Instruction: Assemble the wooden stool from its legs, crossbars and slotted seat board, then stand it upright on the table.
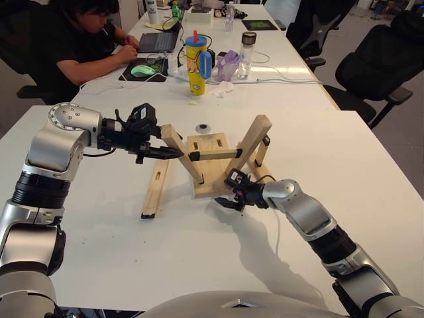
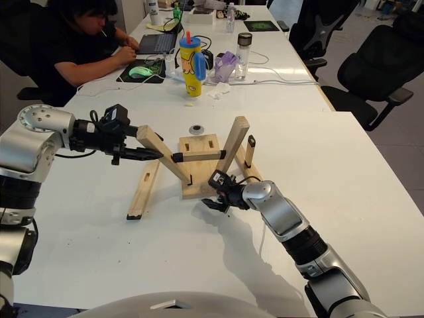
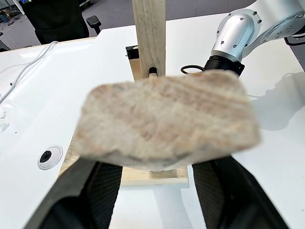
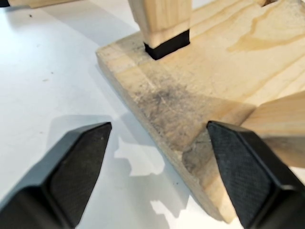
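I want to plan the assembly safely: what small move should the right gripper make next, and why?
Probably close the right gripper on the seat board edge. Its fingers are open, astride that edge, while the left gripper grips a slotted leg, so the board may need steadying.

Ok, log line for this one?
seat board: flat on table | left gripper: shut on tilted leg | right gripper: open at seat board edge | loose leg: lying on table

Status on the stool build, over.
Left hand shut on tilted leg. Right hand open at seat board corner. Spare leg lies alongside.
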